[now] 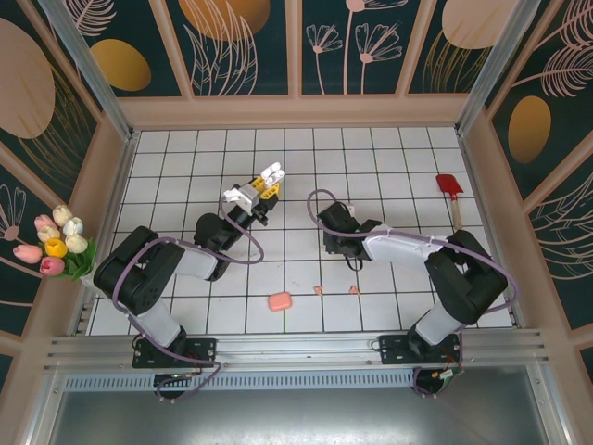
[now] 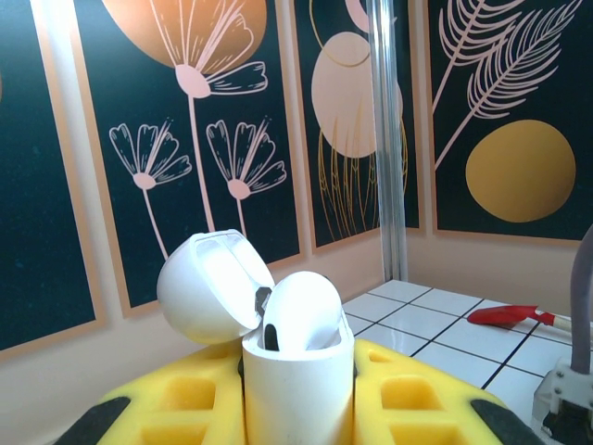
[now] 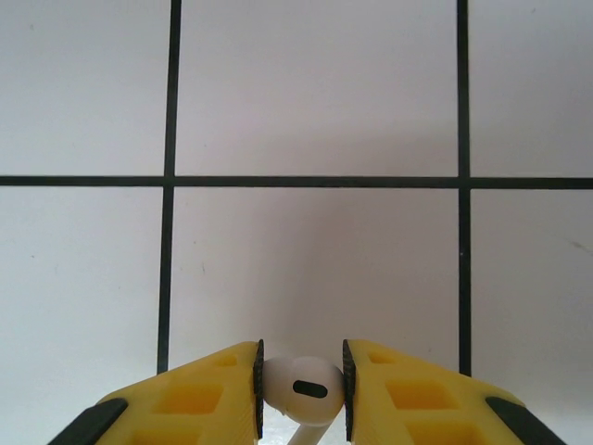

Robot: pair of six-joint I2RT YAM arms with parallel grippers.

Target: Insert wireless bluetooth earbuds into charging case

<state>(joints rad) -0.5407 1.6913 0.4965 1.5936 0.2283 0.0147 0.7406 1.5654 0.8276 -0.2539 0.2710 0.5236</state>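
Note:
My left gripper [image 2: 298,394] is shut on a white charging case [image 2: 296,380], held upright between its yellow fingers. The lid [image 2: 208,287] is swung open to the left, and one white earbud [image 2: 301,311] sits in the case. From above, the case [image 1: 269,178] is raised over the middle of the tiled floor. My right gripper [image 3: 301,389] is shut on another white earbud [image 3: 298,382], pointing down close above a white tile. Two salmon-pink earbuds [image 1: 318,289] [image 1: 353,289] lie on the tiles near the front, beside a closed pink case [image 1: 279,301].
A red spatula [image 1: 449,185] lies at the back right, also seen low on the right from the left wrist [image 2: 510,315]. A bunch of tulips [image 1: 57,243] sits by the left wall. Patterned walls enclose the floor on three sides.

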